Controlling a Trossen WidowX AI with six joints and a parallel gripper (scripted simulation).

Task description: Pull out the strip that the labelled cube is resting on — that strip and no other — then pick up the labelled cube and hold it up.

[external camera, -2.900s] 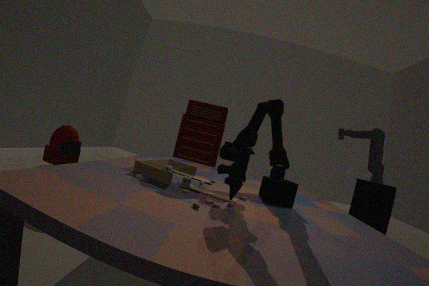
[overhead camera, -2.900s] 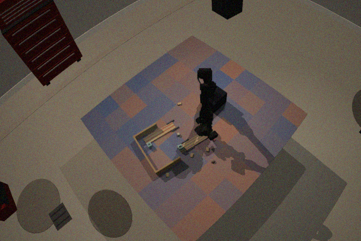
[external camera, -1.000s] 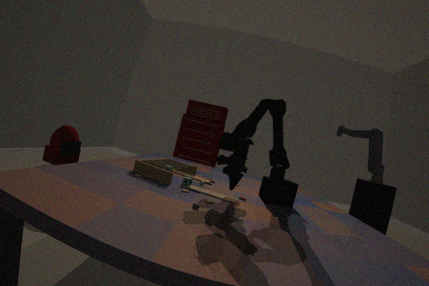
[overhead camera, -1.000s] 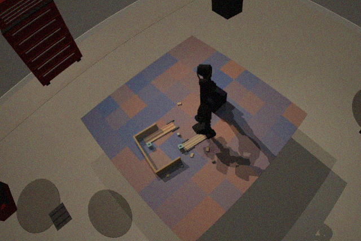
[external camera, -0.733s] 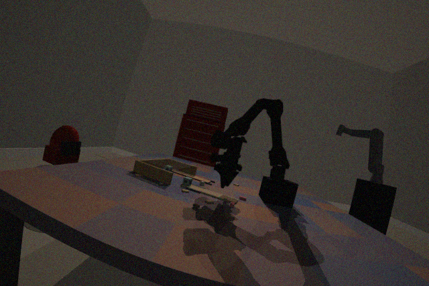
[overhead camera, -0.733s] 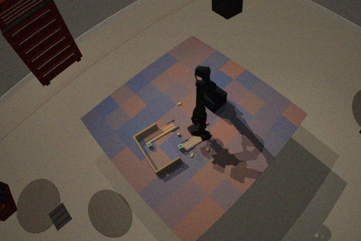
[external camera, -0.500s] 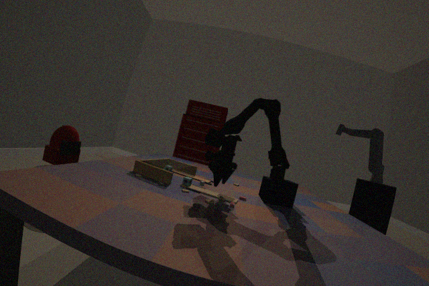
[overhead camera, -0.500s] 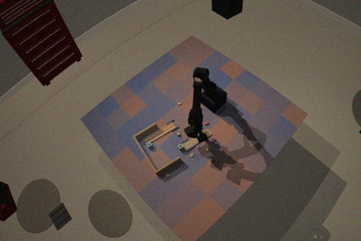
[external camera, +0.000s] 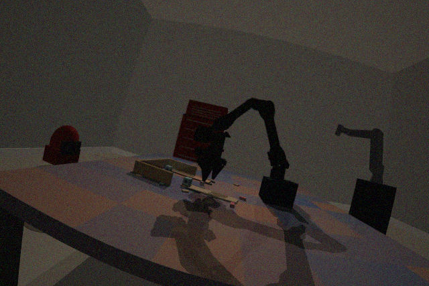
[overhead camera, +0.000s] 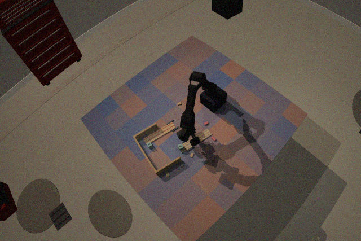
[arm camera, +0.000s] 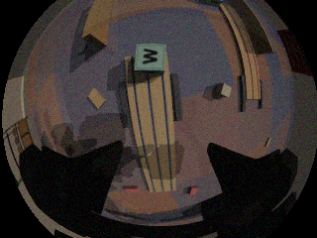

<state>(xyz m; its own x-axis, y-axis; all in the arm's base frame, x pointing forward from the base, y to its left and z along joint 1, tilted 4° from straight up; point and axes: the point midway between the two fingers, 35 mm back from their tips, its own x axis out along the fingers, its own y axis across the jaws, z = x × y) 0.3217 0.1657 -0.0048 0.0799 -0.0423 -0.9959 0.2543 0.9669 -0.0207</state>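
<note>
A pale teal cube (overhead camera: 180,146) (external camera: 187,181) (arm camera: 150,57) with a black W on top rests on the far end of a row of light wooden strips (overhead camera: 207,133) (external camera: 225,195) (arm camera: 158,119). Blue lines run along these strips, side by side; their near ends are roughly even. Which single strip lies under the cube is hard to tell. My gripper (external camera: 208,179) (arm camera: 166,147) is open and empty, above the strips on the arm side of the cube, with its fingers spread to either side of the row. In the top view the arm hides part of the strips.
A second teal cube (overhead camera: 149,145) (external camera: 168,167) sits on another strip set (overhead camera: 166,132) (arm camera: 253,74) with red lines, inside a low wooden wall (overhead camera: 145,153) (external camera: 152,172). Dark rails (arm camera: 176,96) flank the nearer strips. Red blocks (overhead camera: 214,139) (arm camera: 132,188) and wooden blocks (overhead camera: 192,154) (arm camera: 96,98) lie around.
</note>
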